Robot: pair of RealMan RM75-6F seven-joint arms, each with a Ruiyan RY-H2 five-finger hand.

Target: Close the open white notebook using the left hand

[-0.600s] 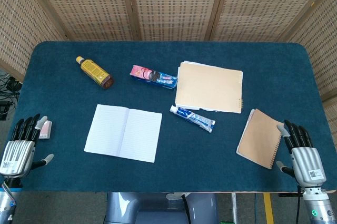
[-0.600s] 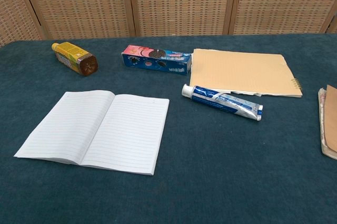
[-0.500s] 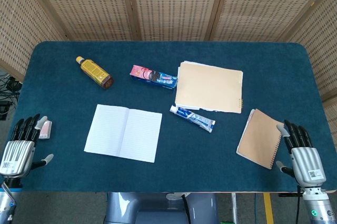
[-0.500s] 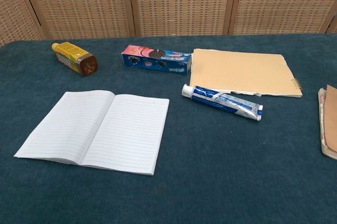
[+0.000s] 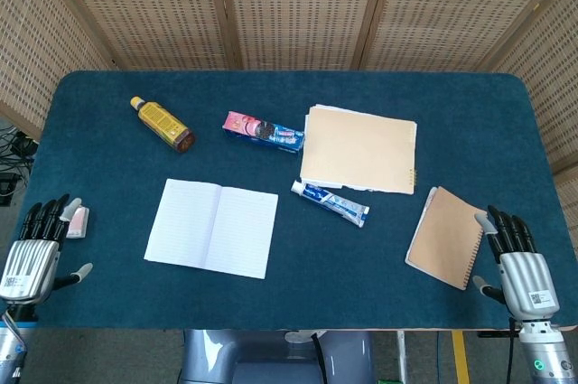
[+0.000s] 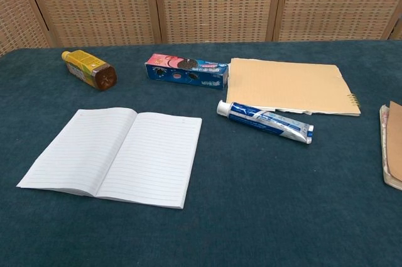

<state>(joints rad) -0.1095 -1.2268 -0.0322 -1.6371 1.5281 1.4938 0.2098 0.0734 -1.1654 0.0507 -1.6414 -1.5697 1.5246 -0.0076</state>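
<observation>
- Nothing has moved since the earlier frames: both hands and every object sit where they were.
- We see the white notebook lying open and flat, left of centre on the blue table, lined pages up.
- Our left hand waits at the lower left edge of the head view, fingers apart, holding nothing; the right hand at the lower right is likewise spread and empty (neither shows in the chest view).
- We judge the notebook light, thin and floppy, its pages likely to bend or slide on the cloth.
- Best hold, we think: lift the left page's outer edge and fold it over the spine.
</observation>
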